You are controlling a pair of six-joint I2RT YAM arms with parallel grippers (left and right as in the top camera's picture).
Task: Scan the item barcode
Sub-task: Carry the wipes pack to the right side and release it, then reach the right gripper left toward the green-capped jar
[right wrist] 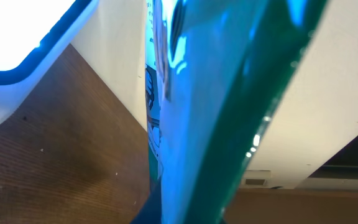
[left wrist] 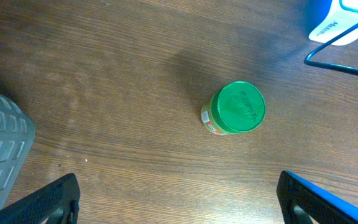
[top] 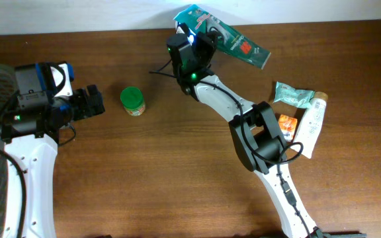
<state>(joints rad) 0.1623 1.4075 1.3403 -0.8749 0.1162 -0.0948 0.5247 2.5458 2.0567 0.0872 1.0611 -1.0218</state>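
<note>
Right end effector (top: 202,34) pinching packet (top: 240,43) at scanner (left wrist: 344,22), mid-scan; barcode probably needs turning toward it. Left end effector (top: 98,101) spread.

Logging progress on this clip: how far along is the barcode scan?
Done: right hand shut on the green packet, held up. In hand: presenting it beside what looks like the scanner. Left: nothing shows the barcode read yet; the open left hand hovers by the green-lidded jar.

Nothing legible, even on teal pouch (top: 242,43)
</note>
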